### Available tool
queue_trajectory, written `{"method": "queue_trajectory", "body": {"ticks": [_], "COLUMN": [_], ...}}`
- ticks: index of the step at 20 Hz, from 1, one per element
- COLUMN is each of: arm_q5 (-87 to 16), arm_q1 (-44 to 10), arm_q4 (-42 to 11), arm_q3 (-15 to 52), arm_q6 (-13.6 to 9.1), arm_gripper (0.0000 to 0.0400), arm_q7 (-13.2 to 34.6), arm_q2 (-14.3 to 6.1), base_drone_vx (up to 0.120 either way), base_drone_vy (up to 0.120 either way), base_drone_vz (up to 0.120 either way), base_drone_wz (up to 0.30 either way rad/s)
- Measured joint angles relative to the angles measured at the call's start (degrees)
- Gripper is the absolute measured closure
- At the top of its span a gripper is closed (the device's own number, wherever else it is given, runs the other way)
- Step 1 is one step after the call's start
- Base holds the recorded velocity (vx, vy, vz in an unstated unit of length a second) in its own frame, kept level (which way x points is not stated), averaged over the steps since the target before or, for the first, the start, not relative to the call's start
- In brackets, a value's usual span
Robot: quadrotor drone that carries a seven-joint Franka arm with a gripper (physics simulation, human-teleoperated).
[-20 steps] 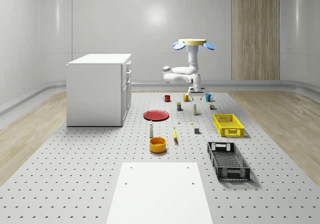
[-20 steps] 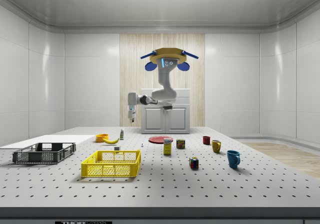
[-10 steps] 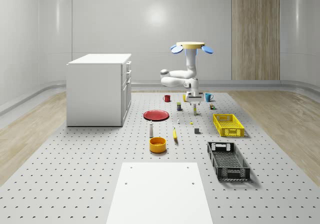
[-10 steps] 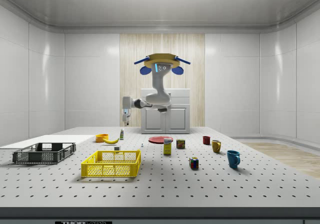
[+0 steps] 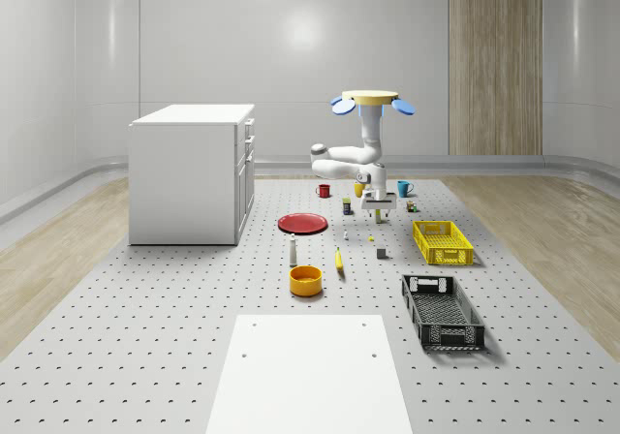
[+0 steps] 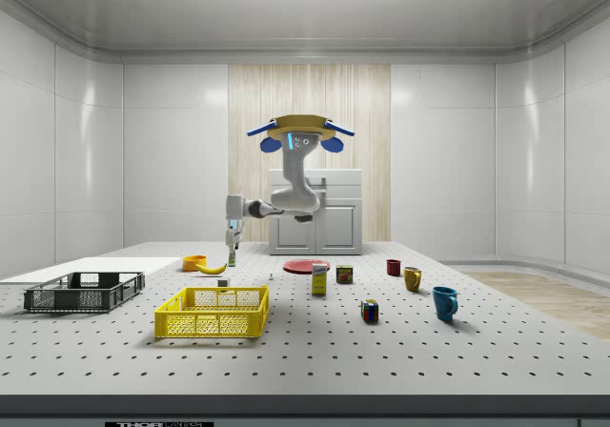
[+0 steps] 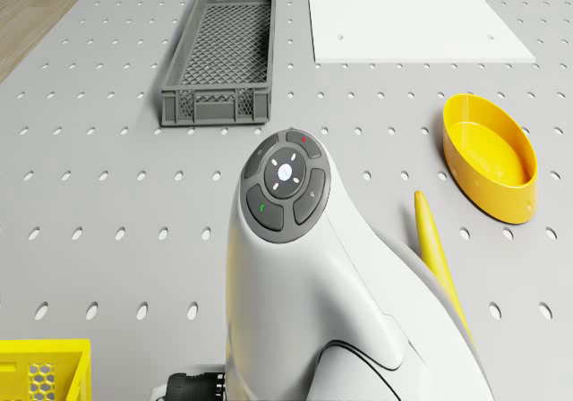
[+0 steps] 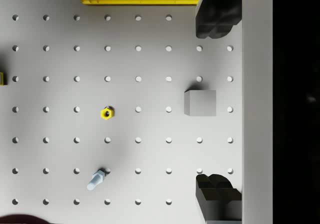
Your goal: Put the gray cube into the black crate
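The drone (image 5: 372, 99) hovers above the desk (image 5: 174, 356); its pincer (image 8: 218, 108) — jaws spread, empty — points down at the gray cube (image 8: 200, 103) between its fingertips, ready to descend.

The drone (image 6: 300, 129) hovers above the table (image 6: 400, 360) (end effector (image 6: 230, 247) hanging over the gray cube).

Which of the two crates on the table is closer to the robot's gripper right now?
The yellow crate. The gripper hangs beside it, near the gray cube; the black crate lies farther off, toward the white board.
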Motion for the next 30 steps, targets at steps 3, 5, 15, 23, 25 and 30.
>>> {"method": "queue_trajectory", "body": {"ticks": [3, 5, 15, 23, 25, 30], "arm_q5": [0.12, 0.20, 0.57, 0.20, -0.88, -3.82], "arm_q1": [-0.07, -0.11, -0.31, -0.49, -0.61, -1.74], "arm_q4": [0.01, 0.02, 0.06, 0.19, 0.41, 1.77], "arm_q3": [0.05, 0.08, 0.22, -0.35, -1.53, -4.69], "arm_q6": [0.28, 0.46, 1.30, 2.14, 2.70, 4.14], "arm_gripper": [0.0000, 0.0000, 0.0000, 0.0000, 0.0000, 0.0000], "arm_q7": [0.05, 0.09, 0.25, 0.33, 0.32, 0.37], "arm_q2": [-0.30, -0.50, -1.39, -2.07, -2.29, -2.51], "base_drone_vx": [0.120, 0.060, 0.000, 0.000, 0.000, 0.000], "base_drone_vy": [0.093, 0.000, -0.016, 0.000, 0.000, 0.000], "base_drone_vz": [0.000, 0.000, -0.116, -0.110, 0.000, 0.000], "base_drone_wz": [0.000, 0.000, 0.000, 0.000, 0.000, 0.000]}}
